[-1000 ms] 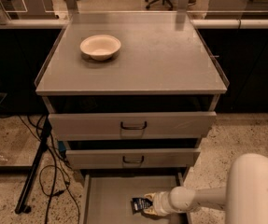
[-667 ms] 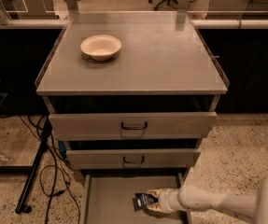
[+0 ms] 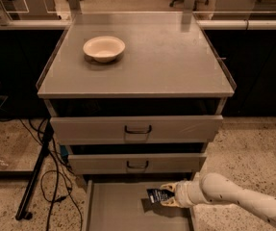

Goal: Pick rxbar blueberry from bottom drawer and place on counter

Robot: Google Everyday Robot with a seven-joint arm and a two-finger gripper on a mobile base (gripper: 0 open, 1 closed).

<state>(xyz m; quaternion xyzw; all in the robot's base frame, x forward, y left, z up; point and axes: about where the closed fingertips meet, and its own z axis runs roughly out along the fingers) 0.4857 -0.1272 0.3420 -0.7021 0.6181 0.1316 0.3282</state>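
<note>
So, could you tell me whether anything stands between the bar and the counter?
The gripper holds the bar over the bottom drawer. The middle drawer and top drawer fronts stand between it and the counter; the bowl sits at its back left.

the gripper (image 3: 168, 195) hangs over the right side of the open bottom drawer (image 3: 113, 211), pinching the rxbar blueberry (image 3: 156, 195); a cream bowl (image 3: 104, 47) sits far-left on the counter (image 3: 171, 57).
</note>
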